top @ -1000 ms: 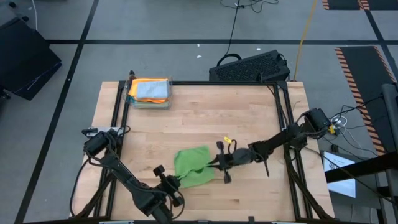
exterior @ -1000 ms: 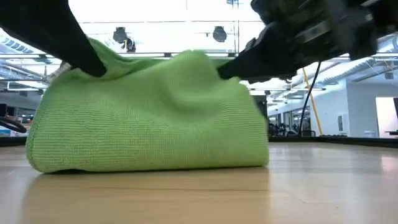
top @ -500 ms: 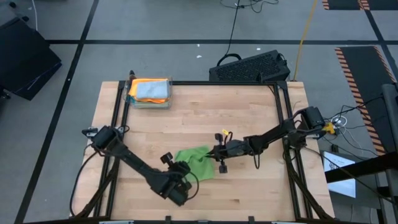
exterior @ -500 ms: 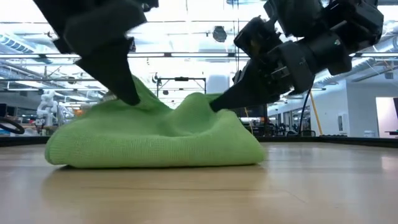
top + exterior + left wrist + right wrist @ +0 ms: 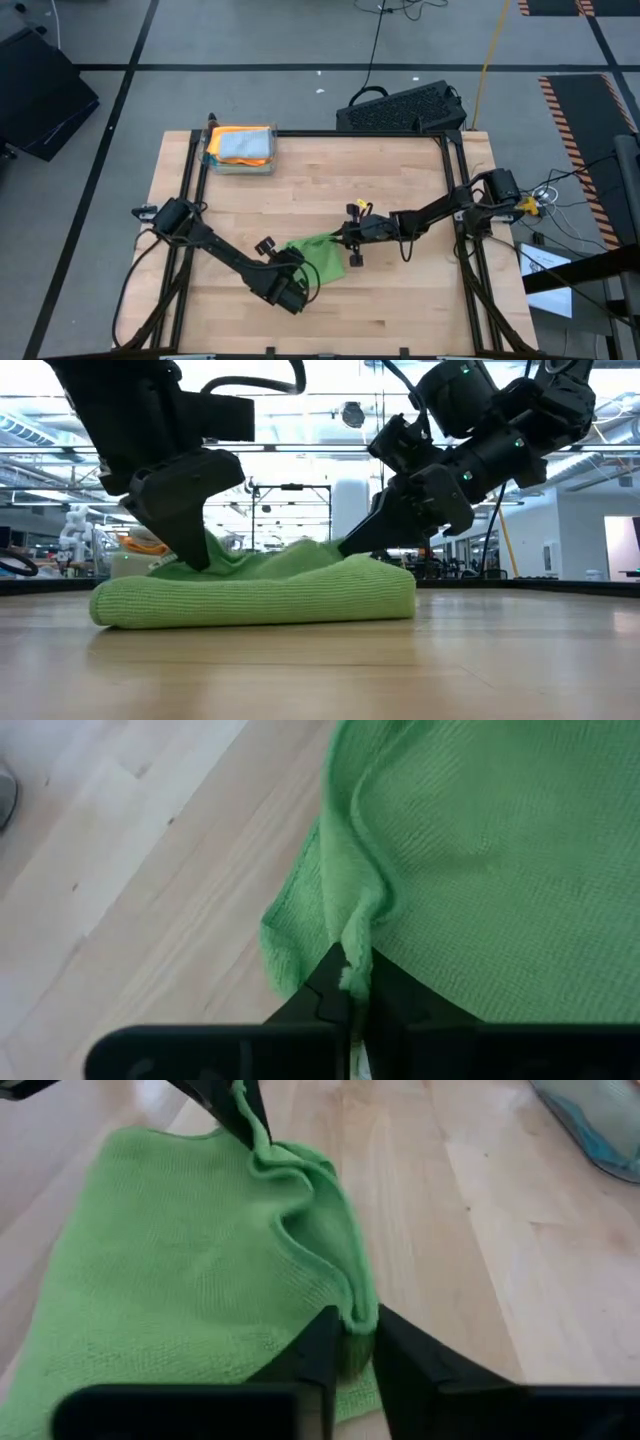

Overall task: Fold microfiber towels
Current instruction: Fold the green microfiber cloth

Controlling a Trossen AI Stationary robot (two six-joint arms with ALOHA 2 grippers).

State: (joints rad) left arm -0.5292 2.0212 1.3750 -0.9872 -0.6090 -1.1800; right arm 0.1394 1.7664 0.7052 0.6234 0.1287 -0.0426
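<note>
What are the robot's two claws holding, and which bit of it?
Both hold the bright green towel: the left gripper pinches one edge, the right gripper pinches the other.

stacked towels (image 5: 240,146) in far bin — count unclear, perhaps three
</note>
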